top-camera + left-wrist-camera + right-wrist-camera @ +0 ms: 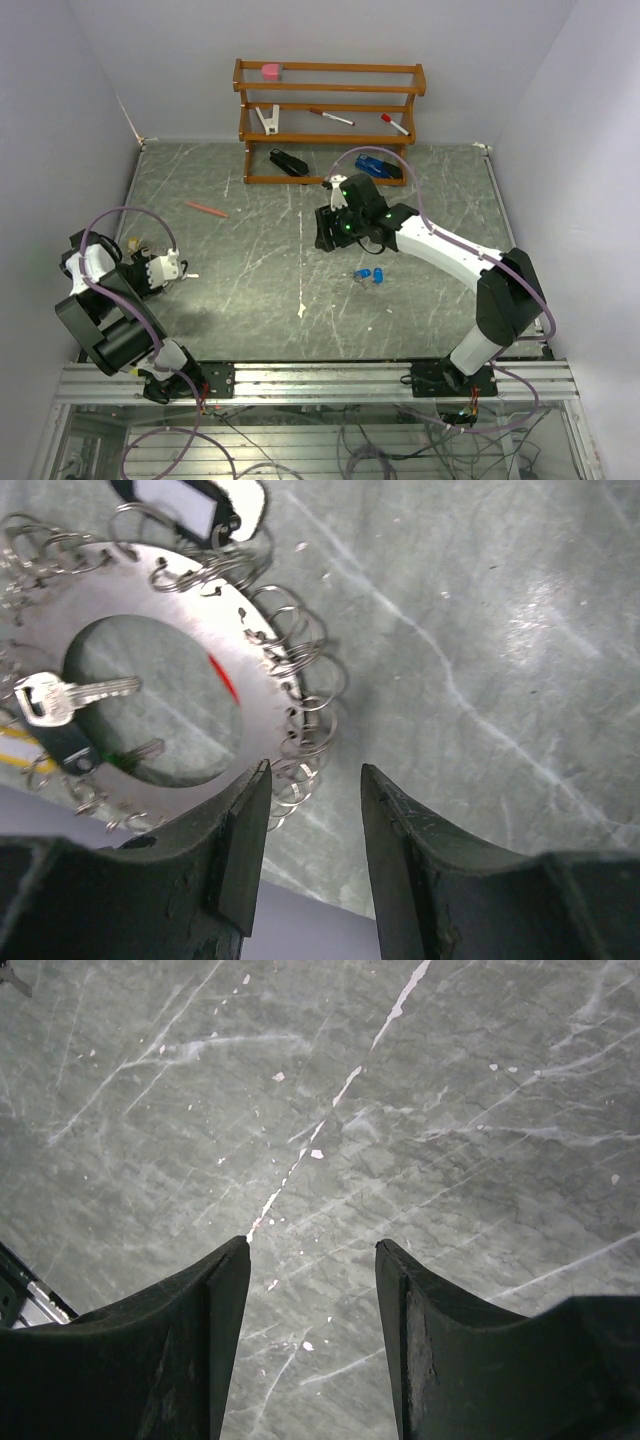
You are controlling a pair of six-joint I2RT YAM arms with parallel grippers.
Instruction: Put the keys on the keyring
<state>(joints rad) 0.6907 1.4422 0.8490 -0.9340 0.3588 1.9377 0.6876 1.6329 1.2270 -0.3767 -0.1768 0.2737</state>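
Note:
The keys (371, 275), two small pieces with blue heads, lie on the table right of centre. My right gripper (323, 236) hangs open and empty above bare table up and left of them; its wrist view (312, 1250) shows only table, no keys. The keyring (150, 650) is a flat metal ring fringed with small wire loops. It carries a silver key with a black tag (55, 705). My left gripper (312, 780) is open and empty just to the right of the keyring's edge. In the top view the left gripper (178, 270) is at the far left and the arm hides most of the keyring.
A wooden rack (330, 100) stands at the back with markers, a pink item and a white clip. A black stapler (288, 162) and a blue stapler (378, 165) lie at its foot. An orange pen (207, 209) lies left of centre.

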